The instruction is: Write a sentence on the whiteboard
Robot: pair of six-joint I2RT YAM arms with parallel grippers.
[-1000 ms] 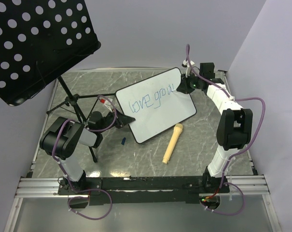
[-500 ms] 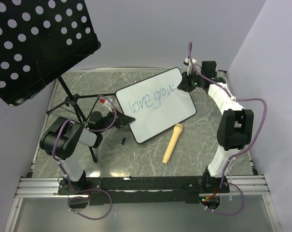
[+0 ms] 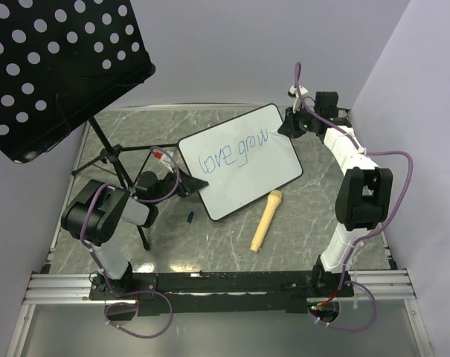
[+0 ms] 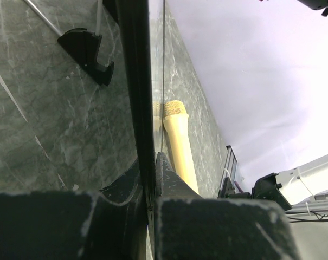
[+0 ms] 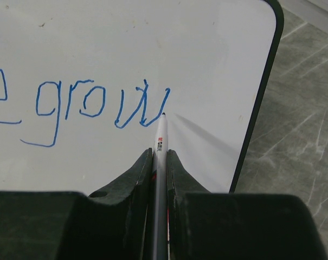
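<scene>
Tilted whiteboard [image 3: 247,178], left edge clamped by left hand [image 4: 151,168]. Blue sentence [image 5: 90,105] reading "love grow", mid-word. White marker [image 5: 161,134] gripped in right hand [image 5: 160,156], tip at the "w". Next, probably: "s", then "daily" below.

The whiteboard [image 3: 256,180] was white with a black rim, its letters [image 3: 233,154] blue; the microphone [image 3: 265,221] was pale yellow.

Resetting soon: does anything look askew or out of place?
The whiteboard sits skewed to the table edges, one edge clamped by the left gripper. A small blue piece, maybe a cap, lies beside it, and a tan microphone lies near its front edge. The right gripper holds a pen.
</scene>
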